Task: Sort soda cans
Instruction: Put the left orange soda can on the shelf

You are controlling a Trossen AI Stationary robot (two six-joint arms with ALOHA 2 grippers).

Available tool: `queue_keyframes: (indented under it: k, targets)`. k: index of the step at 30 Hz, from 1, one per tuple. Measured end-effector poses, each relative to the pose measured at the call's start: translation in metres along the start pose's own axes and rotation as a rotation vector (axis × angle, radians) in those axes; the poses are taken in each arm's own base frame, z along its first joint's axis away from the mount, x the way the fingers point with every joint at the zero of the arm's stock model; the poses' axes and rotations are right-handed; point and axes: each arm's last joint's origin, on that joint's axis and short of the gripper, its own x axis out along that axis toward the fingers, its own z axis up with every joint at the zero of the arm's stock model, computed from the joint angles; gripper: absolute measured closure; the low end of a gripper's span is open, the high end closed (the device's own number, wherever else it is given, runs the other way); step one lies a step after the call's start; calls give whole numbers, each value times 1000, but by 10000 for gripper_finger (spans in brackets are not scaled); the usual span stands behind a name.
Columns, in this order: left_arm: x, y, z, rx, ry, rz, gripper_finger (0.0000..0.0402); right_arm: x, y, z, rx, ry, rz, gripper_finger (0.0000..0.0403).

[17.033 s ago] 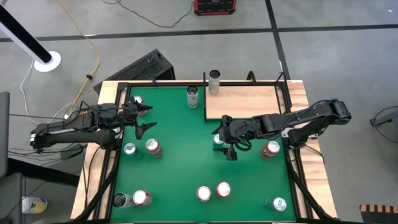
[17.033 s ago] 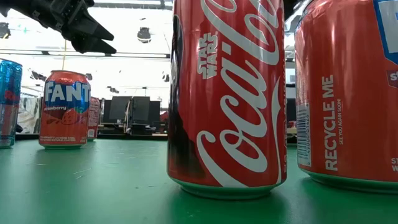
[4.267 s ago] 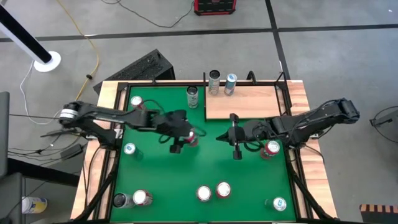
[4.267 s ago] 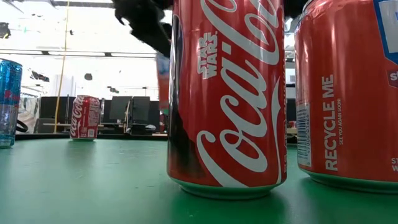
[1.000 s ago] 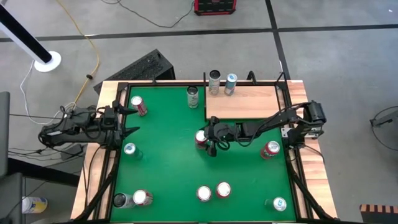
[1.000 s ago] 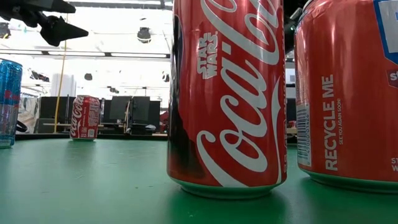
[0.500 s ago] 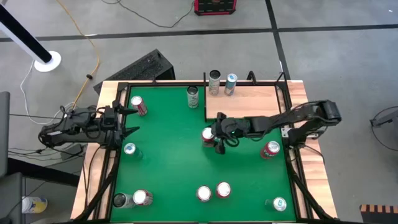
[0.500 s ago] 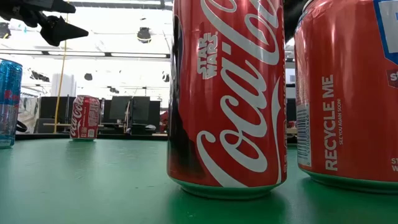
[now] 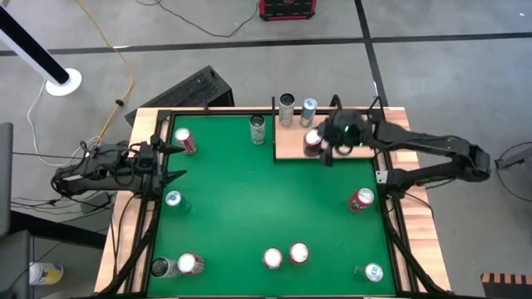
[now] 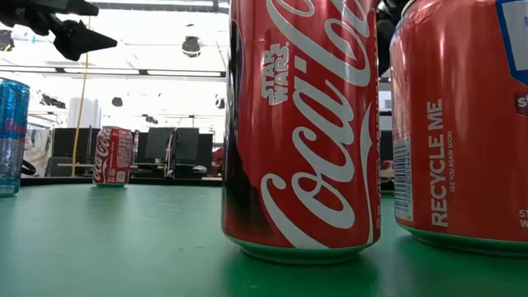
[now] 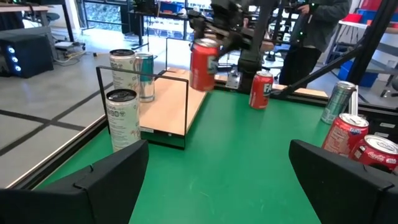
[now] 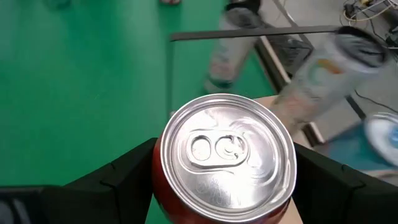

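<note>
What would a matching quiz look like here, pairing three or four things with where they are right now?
1. left gripper
2. right gripper
3. red can
4. two cans

A. held over the wooden platform
B. far edge of the wooden platform
C. open at the mat's left edge
D. shut on the red can

Pairs: 1-C, 2-D, 3-A, 4-B
</note>
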Motion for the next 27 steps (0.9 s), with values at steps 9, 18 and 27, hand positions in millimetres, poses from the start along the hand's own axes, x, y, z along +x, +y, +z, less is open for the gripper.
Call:
queue_keyframes:
  k: [9,18,27]
  targets:
    - [0,0,0,0,1,-2,28,0,-73,-28,168,81,-84,78]
    - [0,0,0,0,2,-10,28,14,-111,-48,242,135,-160,78]
    - [0,0,0,0,2,-11,28,30,-127,-63,286,191,-169,78]
